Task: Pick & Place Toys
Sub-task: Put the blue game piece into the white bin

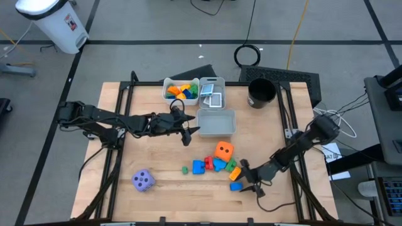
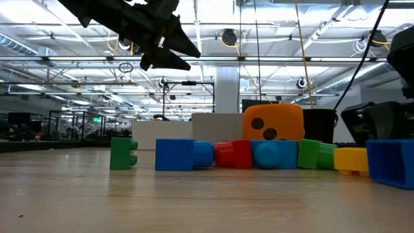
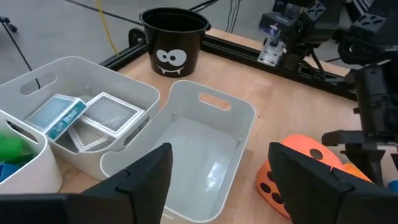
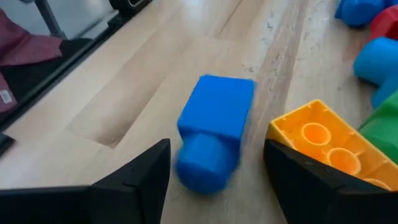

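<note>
Down by the near right of the table, the right gripper (image 1: pixel 247 177) sits low over the wood with its fingers (image 4: pixel 134 180) spread wide and nothing between them, a blue block (image 4: pixel 213 130) lying on its side just ahead of the gap and a yellow block (image 4: pixel 326 146) right beside it. The blue block (image 1: pixel 235 186) is the outlier of the pile, at the near edge of the cluster where the orange die (image 1: pixel 223 150) sits among red, blue and green bricks. A lone green block (image 1: pixel 185 169) lies just left of the pile, and the purple die (image 1: pixel 143 181) is well apart, toward the near left. The left gripper (image 1: pixel 188 133) hangs in the air beside the empty grey bin (image 1: pixel 216 123), parted and holding nothing. Behind it, the other grey bin (image 1: pixel 211 93) holds flat plastic boxes and the white bin (image 1: pixel 181 91) already holds coloured blocks.
</note>
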Action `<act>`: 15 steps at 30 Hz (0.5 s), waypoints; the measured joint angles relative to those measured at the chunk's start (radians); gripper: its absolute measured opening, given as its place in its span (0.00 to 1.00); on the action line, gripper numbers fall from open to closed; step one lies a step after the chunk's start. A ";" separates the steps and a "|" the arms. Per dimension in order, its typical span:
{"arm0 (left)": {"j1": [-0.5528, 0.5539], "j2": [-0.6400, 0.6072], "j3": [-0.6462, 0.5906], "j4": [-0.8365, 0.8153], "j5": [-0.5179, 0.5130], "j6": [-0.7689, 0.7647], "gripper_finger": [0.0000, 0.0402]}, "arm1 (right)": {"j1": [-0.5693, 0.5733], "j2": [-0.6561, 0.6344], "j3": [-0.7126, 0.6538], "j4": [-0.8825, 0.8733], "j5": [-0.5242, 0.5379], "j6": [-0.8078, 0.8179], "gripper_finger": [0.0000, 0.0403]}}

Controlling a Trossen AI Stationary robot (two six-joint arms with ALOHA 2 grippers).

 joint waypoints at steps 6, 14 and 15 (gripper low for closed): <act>0.000 0.000 0.000 0.001 0.000 -0.004 0.71 | -0.009 0.012 0.022 0.000 -0.001 -0.021 0.57; 0.000 0.000 0.000 0.002 -0.006 -0.021 0.69 | -0.029 0.012 0.031 0.001 -0.003 -0.022 0.51; 0.000 0.000 0.000 0.003 -0.013 -0.026 0.68 | -0.035 0.012 0.031 0.000 -0.001 -0.022 0.50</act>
